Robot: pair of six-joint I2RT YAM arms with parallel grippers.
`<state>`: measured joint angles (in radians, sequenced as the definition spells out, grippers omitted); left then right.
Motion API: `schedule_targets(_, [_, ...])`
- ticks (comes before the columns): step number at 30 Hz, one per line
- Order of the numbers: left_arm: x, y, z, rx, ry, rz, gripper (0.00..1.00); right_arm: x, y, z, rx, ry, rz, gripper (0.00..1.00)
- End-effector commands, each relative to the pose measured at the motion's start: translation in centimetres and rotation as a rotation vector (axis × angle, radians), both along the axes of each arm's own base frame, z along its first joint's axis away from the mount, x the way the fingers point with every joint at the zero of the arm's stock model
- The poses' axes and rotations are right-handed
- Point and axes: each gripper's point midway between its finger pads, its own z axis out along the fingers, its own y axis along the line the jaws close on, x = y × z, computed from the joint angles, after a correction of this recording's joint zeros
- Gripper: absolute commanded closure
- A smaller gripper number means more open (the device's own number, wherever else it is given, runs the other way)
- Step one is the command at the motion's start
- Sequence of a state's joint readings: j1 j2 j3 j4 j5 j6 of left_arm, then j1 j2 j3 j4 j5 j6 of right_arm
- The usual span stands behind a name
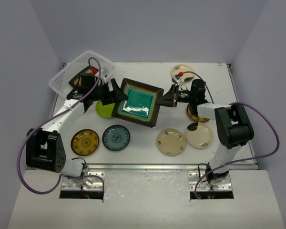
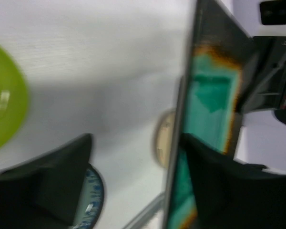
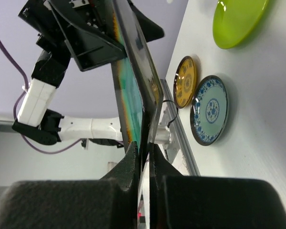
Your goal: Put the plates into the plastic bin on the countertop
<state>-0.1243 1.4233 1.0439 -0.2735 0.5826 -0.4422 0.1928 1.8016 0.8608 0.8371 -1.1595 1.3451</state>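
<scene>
A: Which step are we on?
B: Handover, we reckon; teal plate (image 1: 138, 101) is lifted off the counter (image 1: 143, 143), mid-table; right gripper (image 3: 143, 151) pinches its 3 o'clock rim; left gripper (image 1: 116, 92) straddles the 9 o'clock rim, jaws apart, nothing clamped.
A: Next move?
B: We'd close left, let go right, then swing to the bin (image 1: 62, 78) at 10 o'clock.
A: Pose?
B: Teal face up, roughly level; it's square, so no long axis; our grip line runs 9 to 3.
</scene>
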Motion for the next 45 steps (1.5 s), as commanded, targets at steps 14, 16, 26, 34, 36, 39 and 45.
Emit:
schedule_targets(14, [0.7,0.2,7.3,-0.112,-0.154,0.078,1.00,0.8,-1.3,5.3,0.007,-0.259,0.008,0.01])
schedule_targets(16, [1.9,3.5,9.1,-0.159,-0.165,0.193,1.00,1.6,-2.5,3.9,-0.085,-0.234,-0.072,0.01])
schedule_targets(26, [5.5,21.1,11.9,-0.284,-0.164,0.870,1.00,0.5,-7.2,1.2,-0.484,-0.271,-0.336,0.01])
schedule_targets(34, [9.0,29.1,13.9,-0.398,-0.264,1.143,1.00,-4.4,-7.3,1.7,-0.431,-0.331,-0.340,0.01])
schedule_targets(36, [9.9,30.1,14.2,-0.425,-0.292,1.181,1.00,-5.4,-7.2,1.6,-0.410,-0.328,-0.328,0.01])
schedule_targets(39, [11.8,30.8,14.0,-0.443,-0.300,1.191,1.00,-6.5,-7.1,1.6,-0.394,-0.335,-0.316,0.01])
schedule_targets(45, [14.7,30.9,11.7,-0.427,-0.278,1.204,1.00,-7.7,-7.0,2.3,-0.377,-0.376,-0.302,0.01])
